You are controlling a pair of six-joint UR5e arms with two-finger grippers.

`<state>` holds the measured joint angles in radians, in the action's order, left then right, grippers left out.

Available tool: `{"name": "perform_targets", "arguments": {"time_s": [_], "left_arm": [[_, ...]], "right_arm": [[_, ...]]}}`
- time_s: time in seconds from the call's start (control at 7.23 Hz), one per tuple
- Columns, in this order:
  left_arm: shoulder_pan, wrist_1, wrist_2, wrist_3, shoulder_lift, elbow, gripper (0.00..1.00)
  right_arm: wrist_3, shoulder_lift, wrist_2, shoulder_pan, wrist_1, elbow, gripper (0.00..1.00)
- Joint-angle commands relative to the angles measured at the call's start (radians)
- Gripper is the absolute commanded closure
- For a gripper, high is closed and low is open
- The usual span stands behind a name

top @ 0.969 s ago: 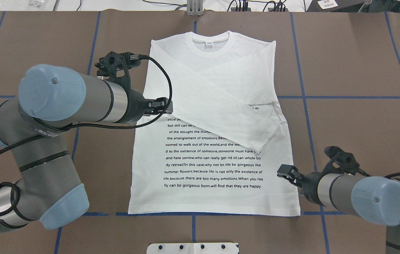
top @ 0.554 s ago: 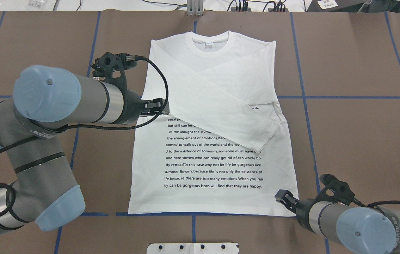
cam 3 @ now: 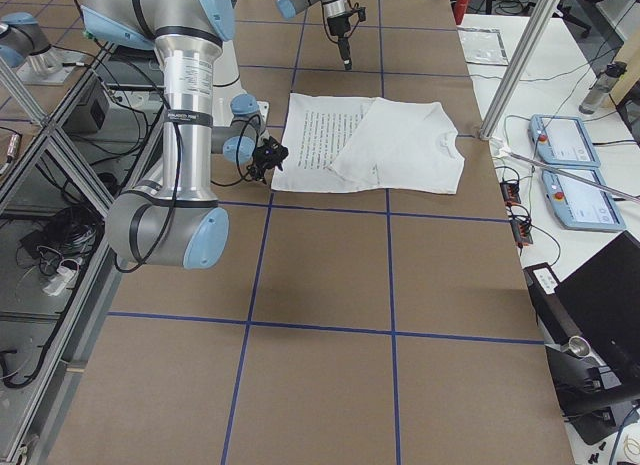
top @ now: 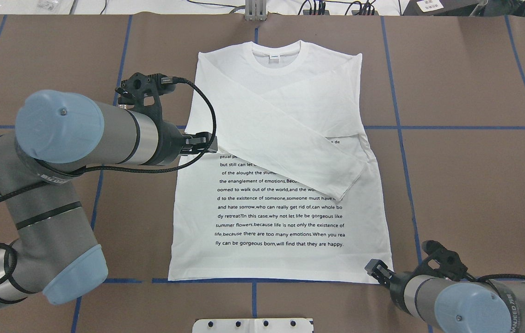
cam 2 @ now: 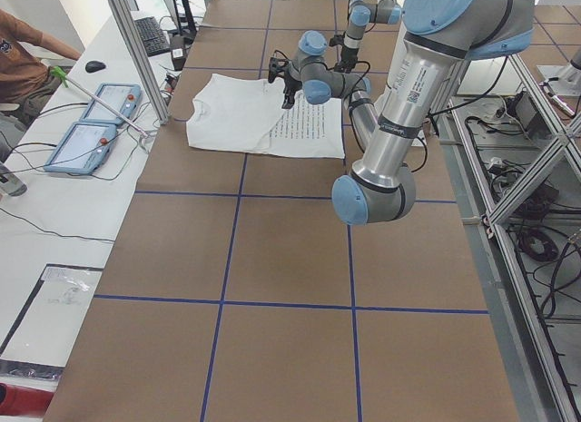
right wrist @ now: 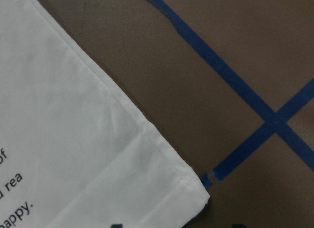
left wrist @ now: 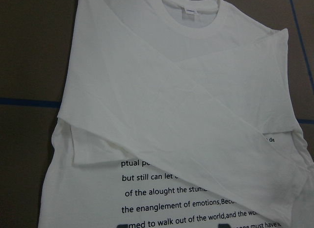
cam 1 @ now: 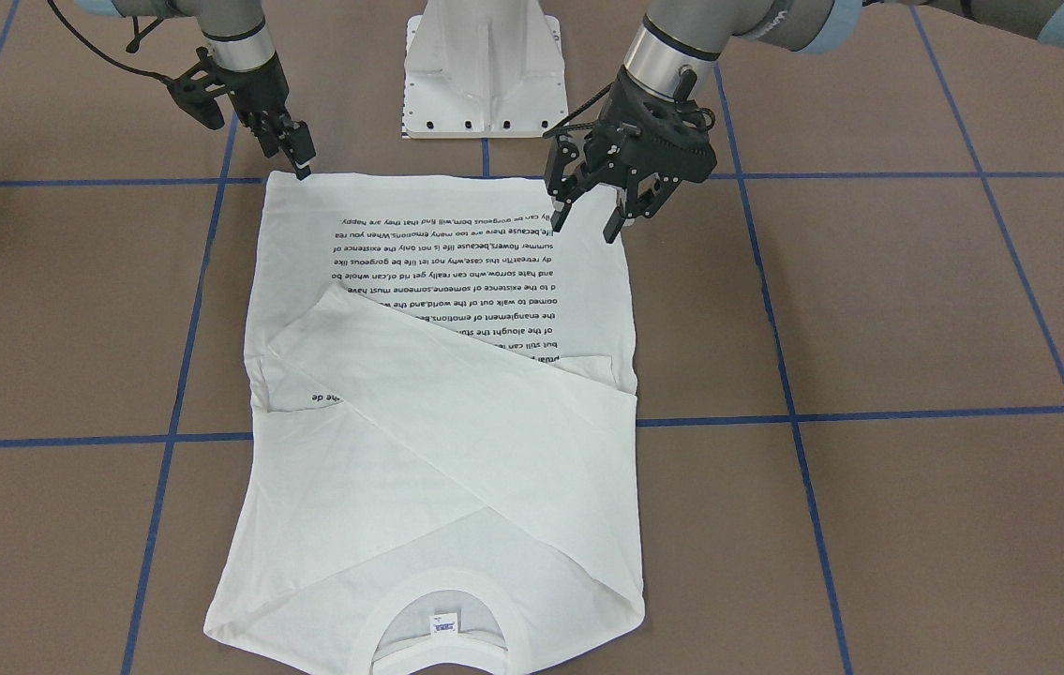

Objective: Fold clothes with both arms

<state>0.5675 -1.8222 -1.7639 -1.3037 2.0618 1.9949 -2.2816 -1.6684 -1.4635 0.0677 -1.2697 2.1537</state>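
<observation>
The white long-sleeved T-shirt lies flat on the brown table, collar far from the robot, both sleeves folded across the chest above the black text. It also shows in the front view. My left gripper hovers open over the shirt's left edge at mid height; in the front view its jaws stand apart. My right gripper is low at the hem's right corner and open. The right wrist view shows that corner between its two dark tips, flat on the table.
The white pedestal base stands at the robot's edge of the table. Blue tape lines grid the brown surface. A side table with teach pendants and a seated person are beyond the far edge.
My right gripper has moved back toward the robot and down, from beside the lower right side to the hem's right corner. My left gripper has drifted slightly left. The shirt has not moved.
</observation>
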Motion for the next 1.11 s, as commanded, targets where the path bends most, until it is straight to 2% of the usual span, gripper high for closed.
{"name": "perform_targets", "arguments": {"time_s": [0.0,0.97], "left_arm": [[-0.001,0.000,0.001,0.000,-0.002,-0.002,0.31],[-0.003,0.000,0.004,0.000,-0.008,-0.001,0.31]], "right_arm": [[-0.002,-0.002,0.000,-0.005,-0.052,0.000,0.22],[-0.002,0.009,0.008,-0.006,-0.059,-0.017,0.37]]}}
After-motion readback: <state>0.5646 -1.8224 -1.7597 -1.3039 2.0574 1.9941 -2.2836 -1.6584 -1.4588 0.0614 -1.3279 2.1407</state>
